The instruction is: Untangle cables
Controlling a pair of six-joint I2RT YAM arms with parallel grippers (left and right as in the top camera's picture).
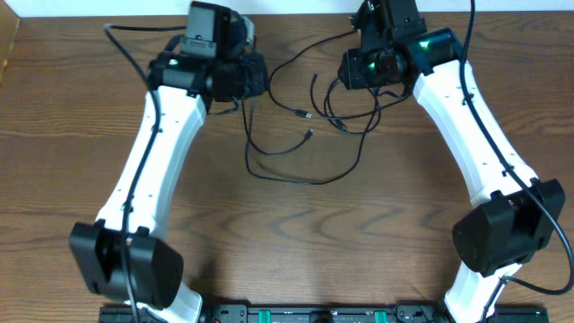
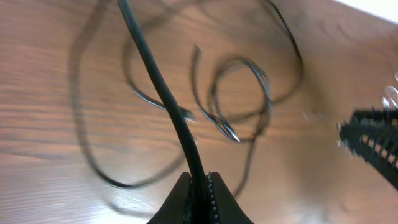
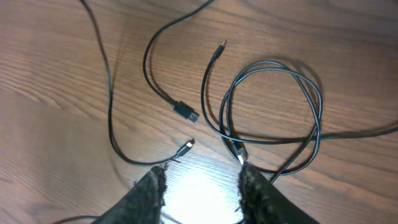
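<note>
Left wrist view: your left gripper point(image 2: 200, 186) is clamped on a black cable point(image 2: 163, 93). Your right gripper point(image 3: 200, 183) stands apart, empty, above the other cables point(image 3: 185, 112), which lie looped on the wooden table point(image 1: 72, 108) between both arms.

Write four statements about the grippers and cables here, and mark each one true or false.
1. The left gripper is shut on a black cable. True.
2. The right gripper holds a cable. False: its fingers are apart with only bare table between them.
3. A looped cable lies on the table ahead of the right gripper. True.
4. One cable is white. False: the cables in view are all black.
</note>
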